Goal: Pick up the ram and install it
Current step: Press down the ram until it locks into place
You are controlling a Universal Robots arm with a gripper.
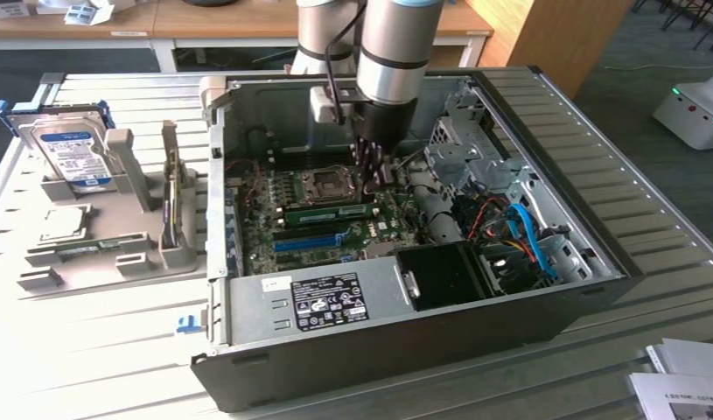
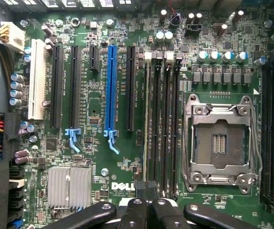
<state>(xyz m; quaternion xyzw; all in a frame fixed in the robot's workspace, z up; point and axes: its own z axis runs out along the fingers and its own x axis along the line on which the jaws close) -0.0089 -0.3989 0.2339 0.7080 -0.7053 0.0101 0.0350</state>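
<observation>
- Green and narrow, the ram (image 1: 327, 213) is standing on edge in a memory slot on the motherboard (image 1: 332, 229), inside the open computer case (image 1: 566, 289). In the wrist view the ram (image 2: 148, 114) is showing as a thin pale strip in the memory slot closest to the black expansion slots.
- The gripper (image 1: 380, 178) is reaching down into the case from the arm (image 1: 391, 52) and hanging just over the ram's end on the exterior view's right. Whether it is touching the stick cannot be told.
- The gripper (image 2: 145, 190) is keeping its black fingers pressed together, with nothing pinched between them; the tips are sitting right at one end of the ram's slot.
- The blue slot (image 2: 110, 90) is lying parallel to the ram, with one black slot between them.
- The processor socket (image 2: 220, 140) is sitting open on the far side of the memory slots from the blue slot, its metal frame surrounding bare contacts.
- A silver heatsink (image 2: 70, 187) is sitting near the foot of the blue slot.
- Outside the case, on the exterior view's left, a hard drive (image 1: 70, 149) is standing upright in a grey holder (image 1: 129, 262) on the table (image 1: 100, 350).
</observation>
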